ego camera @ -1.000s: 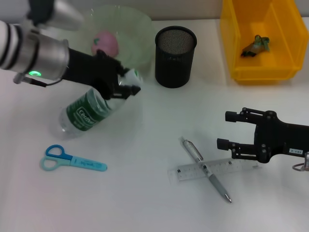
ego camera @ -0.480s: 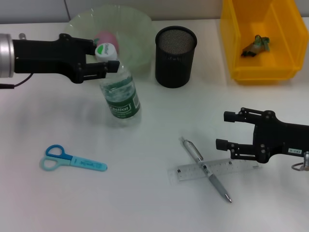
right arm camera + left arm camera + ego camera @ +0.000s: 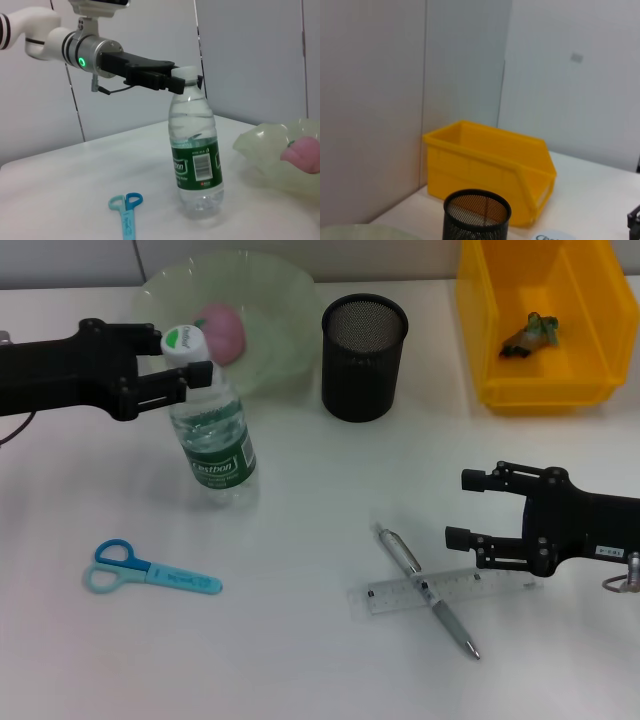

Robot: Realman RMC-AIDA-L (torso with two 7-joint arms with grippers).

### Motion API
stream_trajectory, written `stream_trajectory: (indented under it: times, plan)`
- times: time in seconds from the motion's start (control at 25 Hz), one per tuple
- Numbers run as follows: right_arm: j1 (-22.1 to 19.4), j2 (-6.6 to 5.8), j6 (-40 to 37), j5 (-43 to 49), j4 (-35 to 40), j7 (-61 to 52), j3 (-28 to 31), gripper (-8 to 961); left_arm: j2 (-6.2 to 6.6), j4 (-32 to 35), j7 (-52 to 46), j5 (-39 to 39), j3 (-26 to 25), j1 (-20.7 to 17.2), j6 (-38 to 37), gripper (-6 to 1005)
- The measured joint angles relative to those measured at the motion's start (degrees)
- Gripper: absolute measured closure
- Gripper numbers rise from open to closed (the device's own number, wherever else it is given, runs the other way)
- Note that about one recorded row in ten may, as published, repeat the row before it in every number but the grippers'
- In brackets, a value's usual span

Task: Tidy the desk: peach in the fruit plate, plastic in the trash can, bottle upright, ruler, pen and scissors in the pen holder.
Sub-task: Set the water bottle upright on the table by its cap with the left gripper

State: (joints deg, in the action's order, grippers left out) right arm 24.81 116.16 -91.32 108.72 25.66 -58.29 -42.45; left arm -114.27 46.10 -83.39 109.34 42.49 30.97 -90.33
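Head view looks down on the worktop (image 3: pixel 320 660); right wrist view, low and level, shares its water bottle (image 3: pixel 210 430) and scissors (image 3: pixel 150 570).

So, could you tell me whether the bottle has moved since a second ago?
Yes. The bottle, lying tilted before, now stands upright in the left gripper, farther left of the pen holder, beside the fruit plate.

You see white tabletop (image 3: pixel 300 660), plain, matte, soft shadows on it. Behind it, pale grey wall panels (image 3: pixel 465 65) with vertical seams; same panels in right wrist view (image 3: pixel 250 55). Small grey mark on far wall (image 3: pixel 576 57). Light even, diffuse. Floor, windows not visible.
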Motion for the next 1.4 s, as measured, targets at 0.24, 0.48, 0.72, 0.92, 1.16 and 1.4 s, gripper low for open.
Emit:
stream_trajectory:
  times: [0.24, 0.48, 0.72, 0.92, 1.16, 1.4]
  plan:
    - [0.0, 0.12, 0.0, 0.0, 0.0, 0.0, 0.0, 183, -0.02, -0.5, 1.8, -3.3, -2.8, -2.5, 0.5, 544]
    - [0.0, 0.12, 0.0, 0.0, 0.0, 0.0, 0.0, 184, -0.13, -3.0, 4.1, -3.3, -7.6, -2.6, 2.3, 540]
    - [-0.1, 0.12, 0.0, 0.0, 0.0, -0.1, 0.0, 184, -0.42, -5.7, 7.1, -3.4, -10.5, -2.7, 7.1, 536]
    - [-0.1, 0.12, 0.0, 0.0, 0.1, -0.1, 0.1, 184, -1.31, -5.9, 7.6, -3.4, -10.6, -2.7, 11.6, 533]
    - [0.0, 0.12, 0.1, 0.0, 0.1, -0.1, 0.4, 184, -1.61, -5.9, 7.7, -3.4, -10.3, -2.4, 13.9, 530]
    - [0.1, 0.11, 0.3, 0.0, 0.1, -0.1, 0.4, 184, -1.91, -6.0, 7.7, -3.2, -10.3, -2.2, 14.4, 526]
